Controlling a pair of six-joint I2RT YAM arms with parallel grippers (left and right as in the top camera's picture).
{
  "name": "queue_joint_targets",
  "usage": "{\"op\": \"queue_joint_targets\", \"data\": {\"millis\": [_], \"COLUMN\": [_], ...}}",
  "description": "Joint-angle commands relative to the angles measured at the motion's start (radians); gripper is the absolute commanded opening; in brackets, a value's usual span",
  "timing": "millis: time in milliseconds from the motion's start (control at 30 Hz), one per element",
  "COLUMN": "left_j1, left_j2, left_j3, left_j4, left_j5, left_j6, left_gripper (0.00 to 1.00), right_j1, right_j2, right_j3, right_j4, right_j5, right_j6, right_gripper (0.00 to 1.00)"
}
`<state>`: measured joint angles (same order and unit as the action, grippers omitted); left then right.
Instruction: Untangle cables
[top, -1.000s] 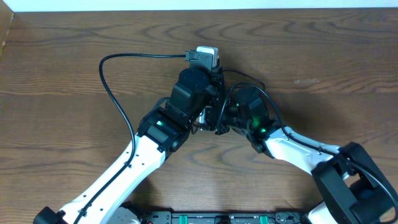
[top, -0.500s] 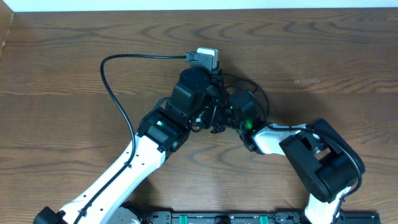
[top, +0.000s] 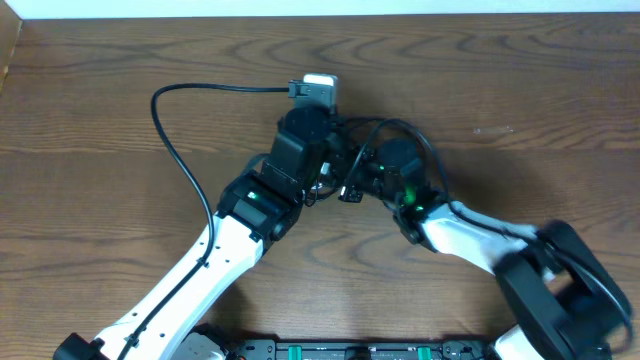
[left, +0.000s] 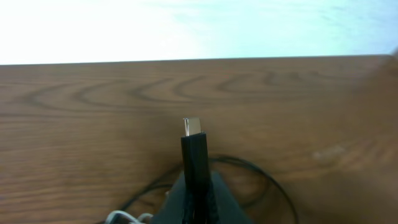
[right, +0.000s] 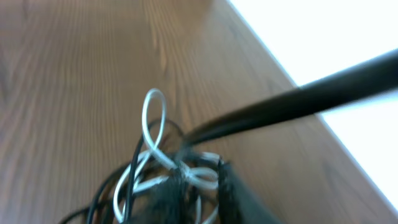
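The cables are bunched between my two wrists in the overhead view, as a dark knot (top: 345, 187). In the left wrist view my left gripper (left: 199, 208) is shut on a black plug (left: 194, 152) with a silver tip that stands up from the jaws. A thin black cable (left: 268, 183) loops to its right, and the white cable (left: 123, 217) shows at lower left. The right wrist view is blurred. There my right gripper (right: 200, 179) sits around the white cable (right: 154, 134), whose loops cross between the fingers. A taut black cable (right: 298, 102) runs up to the right.
A thicker black arm wire (top: 175, 150) arcs from the left wrist camera (top: 320, 86) out to the left and back. The table's far edge (left: 199, 60) lies just beyond the plug. Both arms meet at mid-table over brown wood (top: 520, 90).
The left wrist with the plug has shifted slightly left. The right forearm swung in and back out while its wrist stayed at the bunch.
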<state>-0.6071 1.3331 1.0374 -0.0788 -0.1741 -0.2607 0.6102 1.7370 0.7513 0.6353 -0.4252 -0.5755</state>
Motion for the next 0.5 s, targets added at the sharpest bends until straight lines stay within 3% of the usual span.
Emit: {"op": "queue_joint_targets", "data": {"millis": [0,267,467], "left_j1": [0.038,0.113,0.199], "left_j2": [0.002,-0.016,-0.087], "left_j3": [0.002,0.002,0.002], "left_j4": [-0.012,-0.026,-0.037], "left_j5": [-0.090,-0.109,-0.109], "left_j6": [0.021,0.050,0.050], "left_gripper": [0.07,0.08,0.07], "right_j1": [0.000,-0.037,-0.078], "right_j2": [-0.129,-0.386,-0.571], "right_j3": [0.006,0.006,0.006], "right_j4": [-0.134,-0.497,-0.664], "right_j5": [0.010,0.114,0.226], "right_j6": [0.048,0.048,0.048], "right_gripper": [0.20,0.04,0.03]}}
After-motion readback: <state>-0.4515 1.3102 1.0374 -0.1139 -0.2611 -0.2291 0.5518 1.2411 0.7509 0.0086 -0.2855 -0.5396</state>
